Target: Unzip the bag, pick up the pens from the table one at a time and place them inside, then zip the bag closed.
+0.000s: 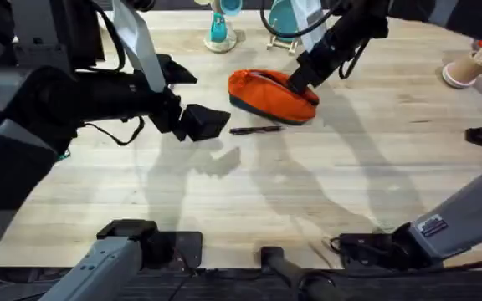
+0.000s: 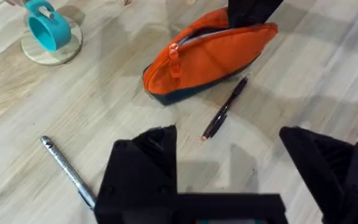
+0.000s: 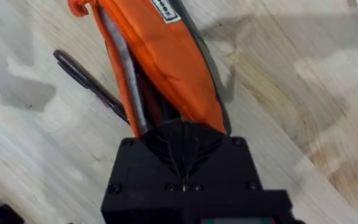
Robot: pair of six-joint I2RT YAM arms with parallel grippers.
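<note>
The orange bag (image 1: 266, 94) lies at the back middle of the table (image 1: 308, 192). Its orange zip pull (image 2: 174, 51) sits at the end away from my right gripper, and a dark gap runs along the zip line (image 3: 129, 74). My right gripper (image 1: 301, 82) is shut with its tips in the gap, toward the bag's (image 3: 166, 56) other end. A black pen (image 1: 256, 130) lies just in front of the bag (image 2: 210, 56). The silvery pen (image 2: 67, 169) lies on the table close to my left gripper (image 2: 229, 180), which hovers open and empty to the left of the black pen (image 2: 225, 111).
A teal cup on a round wooden coaster (image 1: 218, 33) stands behind the bag, and another teal item (image 1: 287, 21) is beside it. A pale cup holding sticks (image 1: 467, 68) stands at the far right. The front half of the table is bare wood.
</note>
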